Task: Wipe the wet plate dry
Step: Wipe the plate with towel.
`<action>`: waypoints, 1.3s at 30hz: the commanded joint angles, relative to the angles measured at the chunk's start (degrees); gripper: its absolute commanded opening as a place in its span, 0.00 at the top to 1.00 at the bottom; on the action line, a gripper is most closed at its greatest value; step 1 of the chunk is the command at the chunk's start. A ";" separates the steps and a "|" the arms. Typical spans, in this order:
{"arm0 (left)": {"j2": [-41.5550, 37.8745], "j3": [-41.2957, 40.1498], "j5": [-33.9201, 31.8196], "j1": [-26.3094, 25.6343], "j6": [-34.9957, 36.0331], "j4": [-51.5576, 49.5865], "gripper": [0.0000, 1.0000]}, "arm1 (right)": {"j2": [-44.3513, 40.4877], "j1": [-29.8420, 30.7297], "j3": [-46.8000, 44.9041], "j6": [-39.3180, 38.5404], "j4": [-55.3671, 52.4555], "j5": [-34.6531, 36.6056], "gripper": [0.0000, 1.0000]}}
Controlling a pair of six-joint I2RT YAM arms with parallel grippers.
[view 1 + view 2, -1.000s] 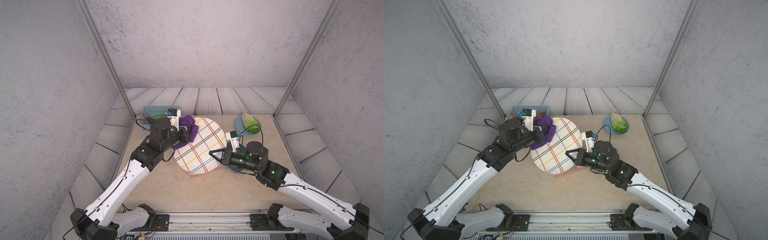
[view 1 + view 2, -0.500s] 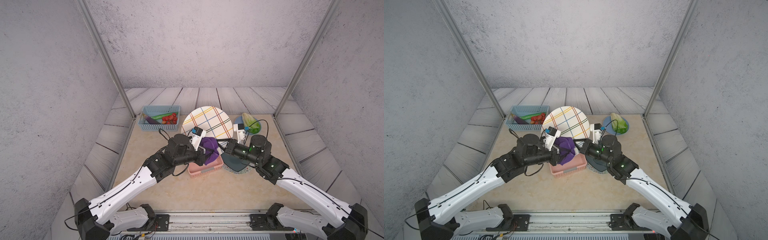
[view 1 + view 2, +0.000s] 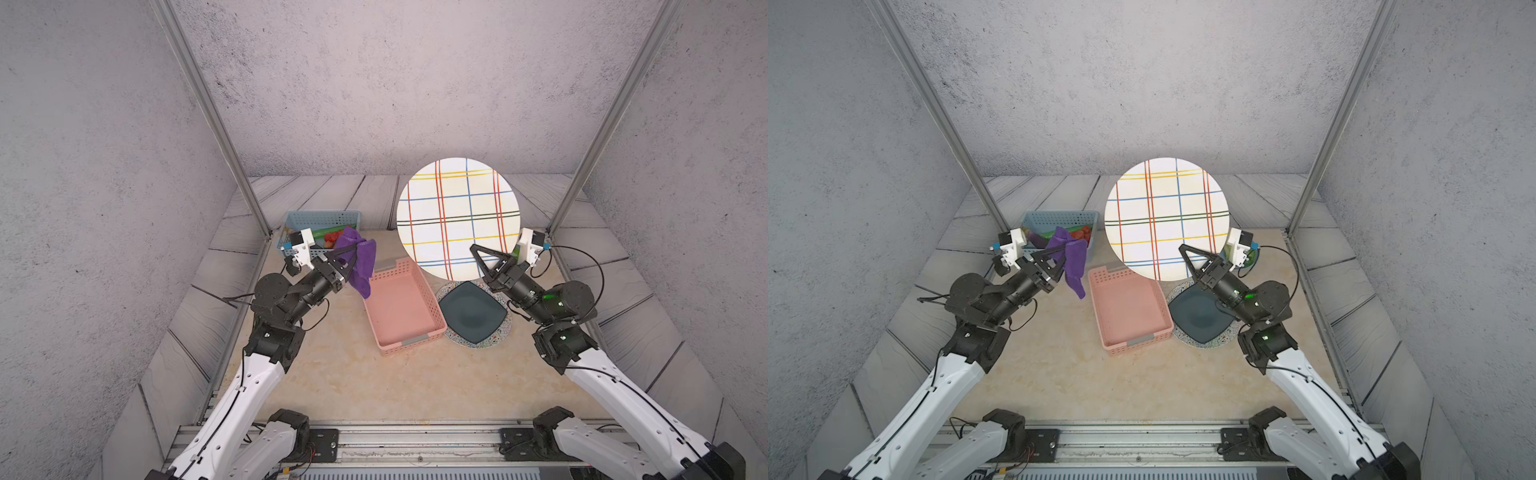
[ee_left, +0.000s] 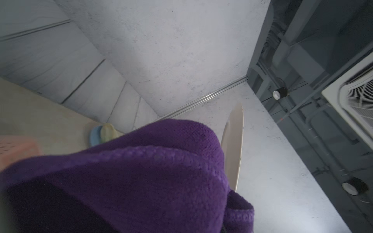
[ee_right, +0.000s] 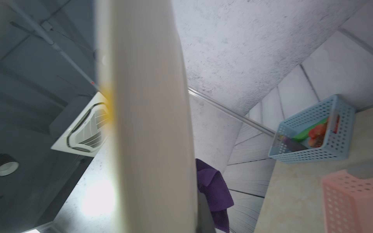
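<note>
The plaid plate [image 3: 457, 216] stood upright in the air, above the far right corner of the pink basket [image 3: 395, 307]. The right claw [image 3: 478, 253] pinched it by the lower rim alone. That narrow hold on a wet rim looked like the main risk. A firm push on the upper face could lever the plate round in the jaws or slide it free. It would then likely drop onto the dark square plate [image 3: 473, 311] just right of the basket, or onto the table [image 3: 374, 386]. The left claw [image 3: 347, 253] held up a bunched purple cloth [image 3: 360, 259] off the basket's far left corner, well apart from the plate. The cloth's hanging tail would pass well above the basket's rim on the way across.
</note>
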 commanded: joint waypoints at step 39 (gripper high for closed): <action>8.37 1.76 -11.09 -20.15 -15.78 31.68 1.00 | 23.12 11.45 13.28 5.93 25.64 1.84 1.00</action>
